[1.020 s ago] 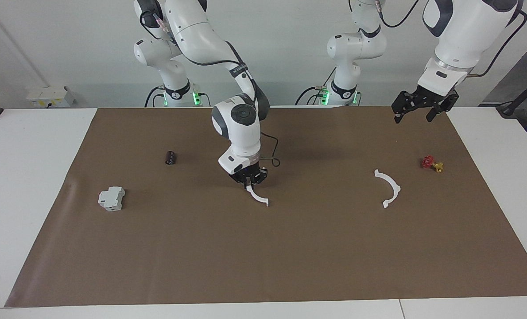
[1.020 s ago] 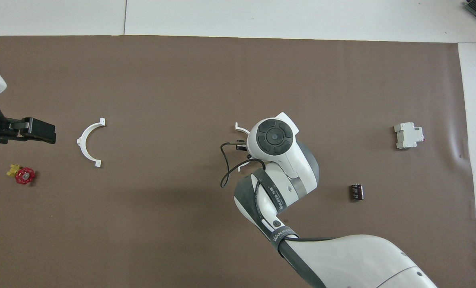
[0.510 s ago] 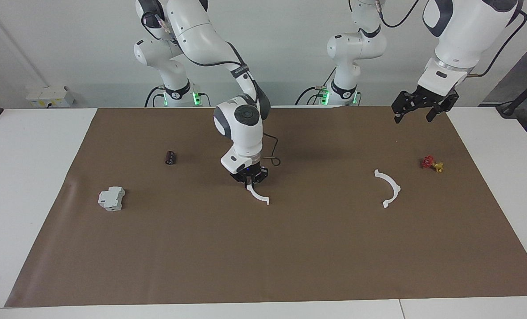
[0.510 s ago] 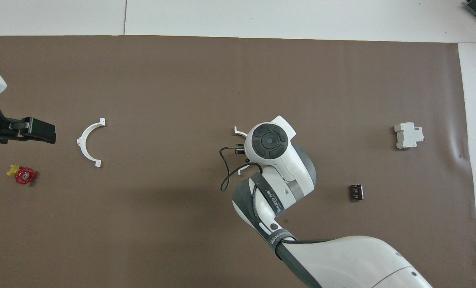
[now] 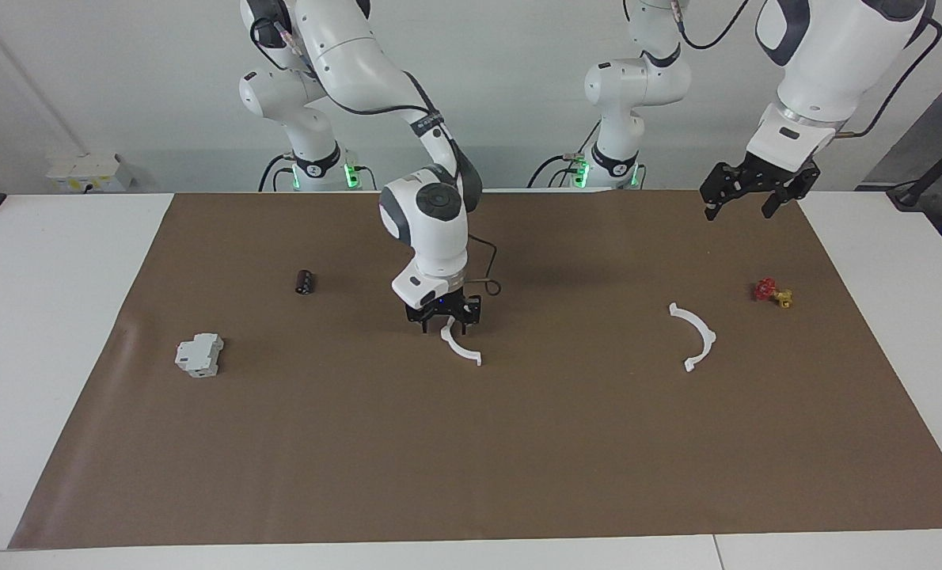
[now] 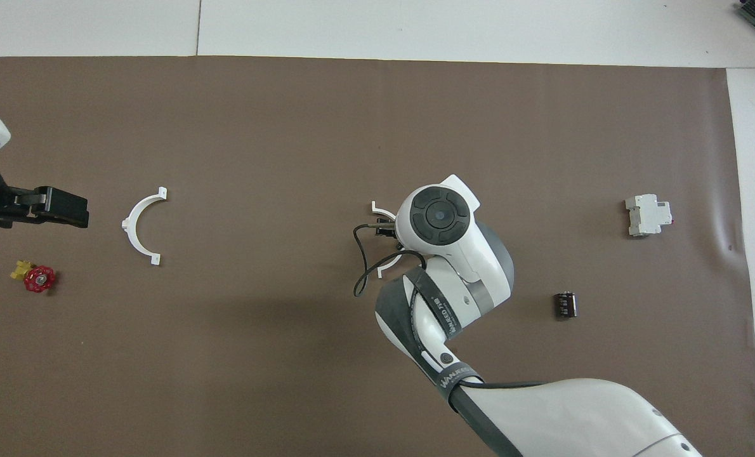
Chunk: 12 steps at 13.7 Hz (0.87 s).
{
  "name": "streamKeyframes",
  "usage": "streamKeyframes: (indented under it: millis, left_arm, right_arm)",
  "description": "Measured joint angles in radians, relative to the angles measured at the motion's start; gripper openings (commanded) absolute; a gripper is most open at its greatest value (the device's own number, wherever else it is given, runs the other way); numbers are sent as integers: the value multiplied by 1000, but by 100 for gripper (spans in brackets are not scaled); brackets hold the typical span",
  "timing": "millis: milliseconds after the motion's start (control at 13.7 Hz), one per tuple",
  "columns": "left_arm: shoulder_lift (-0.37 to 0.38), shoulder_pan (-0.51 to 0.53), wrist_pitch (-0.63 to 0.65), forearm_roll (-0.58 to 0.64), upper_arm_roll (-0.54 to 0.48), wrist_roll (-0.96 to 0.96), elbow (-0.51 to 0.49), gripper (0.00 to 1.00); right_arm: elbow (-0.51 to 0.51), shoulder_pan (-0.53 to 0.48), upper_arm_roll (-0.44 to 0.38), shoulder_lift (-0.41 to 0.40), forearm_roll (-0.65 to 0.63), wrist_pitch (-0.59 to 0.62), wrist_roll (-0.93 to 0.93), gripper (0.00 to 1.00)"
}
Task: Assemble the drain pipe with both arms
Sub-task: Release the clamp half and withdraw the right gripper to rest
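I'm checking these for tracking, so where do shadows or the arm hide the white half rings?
Facing view: both show; the right gripper hangs over one end of the middle half ring. Overhead view: the right arm covers the middle of that ring; the other half ring lies unobstructed, with soft shadows only.

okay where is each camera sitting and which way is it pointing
Facing view: high across the table, looking toward the robots; both arms show in part, right gripper over a white half-ring, left gripper raised.
Overhead view: above the robots' end, looking steeply down; right arm and left gripper show.
Shared: both half-rings, the second half-ring, turned half around.
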<state>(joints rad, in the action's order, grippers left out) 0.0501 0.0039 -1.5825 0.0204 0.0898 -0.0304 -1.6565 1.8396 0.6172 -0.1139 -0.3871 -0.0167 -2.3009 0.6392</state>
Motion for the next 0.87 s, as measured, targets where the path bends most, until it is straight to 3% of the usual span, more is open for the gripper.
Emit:
streamKeyframes:
  millis: [364, 728, 874]
  left_arm:
    - [0, 0, 0, 0, 2, 0, 0, 100]
    - [5, 2, -4, 0, 4, 0, -17, 100]
    - [33, 13, -124, 0, -1, -2, -107, 100]
  right_arm:
    - [-7, -196, -5, 176, -5, 219, -175, 100]
    - [-5, -381, -6, 258, -5, 399, -405, 100]
    - [-5, -448, -6, 284, -5, 440, -489, 100]
